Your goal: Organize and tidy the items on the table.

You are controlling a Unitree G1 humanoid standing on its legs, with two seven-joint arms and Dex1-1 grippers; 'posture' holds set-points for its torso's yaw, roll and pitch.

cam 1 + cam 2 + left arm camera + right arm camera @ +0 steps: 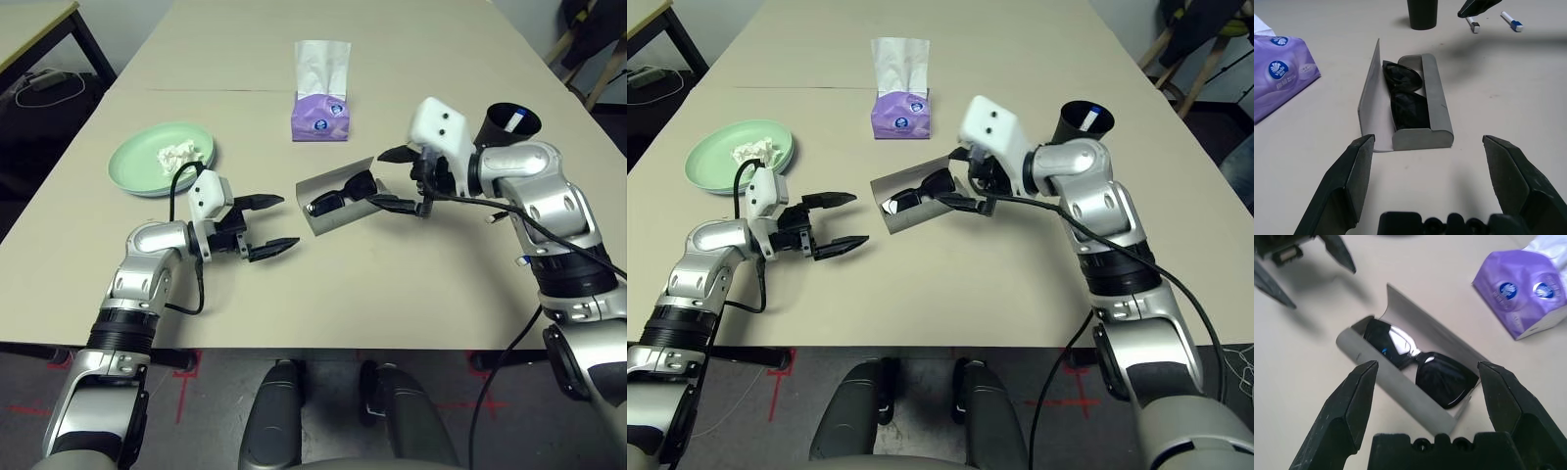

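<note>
Sunglasses (1405, 98): we saw them lying in the open grey case (1437, 105).
Left end effector (266, 227): released, empty.
Right end effector (400, 179): released, empty.

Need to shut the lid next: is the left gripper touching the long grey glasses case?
Apart. In the left wrist view, bare table separates the open left gripper from the long grey glasses case.

Dark-legged side table (44, 29) and dark floor (29, 186) beyond.
</note>
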